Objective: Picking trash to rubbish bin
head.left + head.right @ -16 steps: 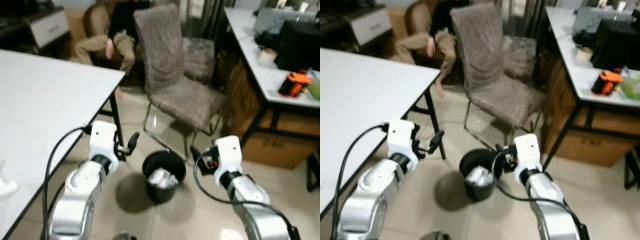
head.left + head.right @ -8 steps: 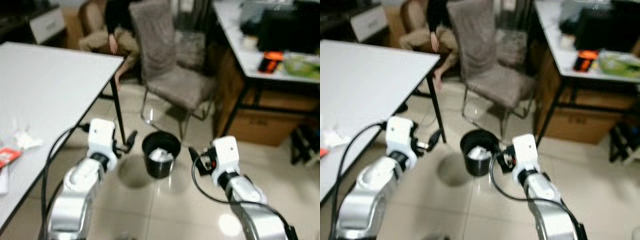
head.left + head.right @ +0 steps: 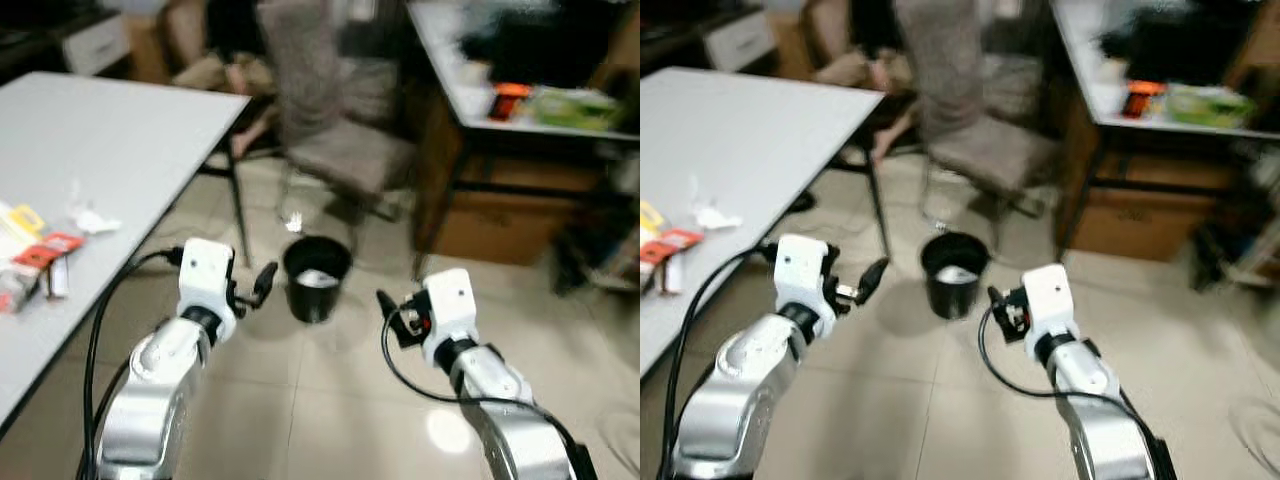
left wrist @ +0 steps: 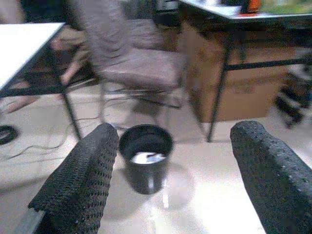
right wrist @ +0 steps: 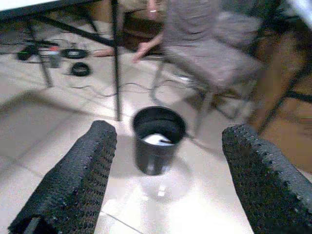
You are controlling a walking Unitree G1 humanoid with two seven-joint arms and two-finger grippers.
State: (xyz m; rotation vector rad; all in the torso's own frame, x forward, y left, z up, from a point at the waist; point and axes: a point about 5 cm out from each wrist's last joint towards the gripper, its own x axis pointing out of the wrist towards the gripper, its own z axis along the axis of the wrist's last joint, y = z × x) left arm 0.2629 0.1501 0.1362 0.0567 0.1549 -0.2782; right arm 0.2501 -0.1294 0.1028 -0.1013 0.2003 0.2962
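Note:
A black rubbish bin (image 3: 317, 277) stands on the tiled floor ahead of me, with white crumpled trash inside (image 4: 145, 157). Red and white wrappers (image 3: 40, 258) and a crumpled white scrap (image 3: 92, 219) lie on the white table (image 3: 110, 140) at my left. My left gripper (image 3: 262, 281) hangs to the left of the bin, open and holding nothing. To the bin's right my right gripper (image 3: 388, 311) is also open with nothing between its fingers (image 5: 78, 180). Both grippers are apart from the bin.
A grey padded chair (image 3: 340, 120) stands behind the bin, and a person (image 3: 215, 60) sits beyond it. A desk (image 3: 520, 100) with orange and green items and a cardboard box (image 3: 490, 220) beneath is at the right. Cables (image 5: 73, 58) lie under the table.
The camera has pulled back, so the bin looks smaller and farther. More of the white table with its wrappers has come into view. Both grippers stay open.

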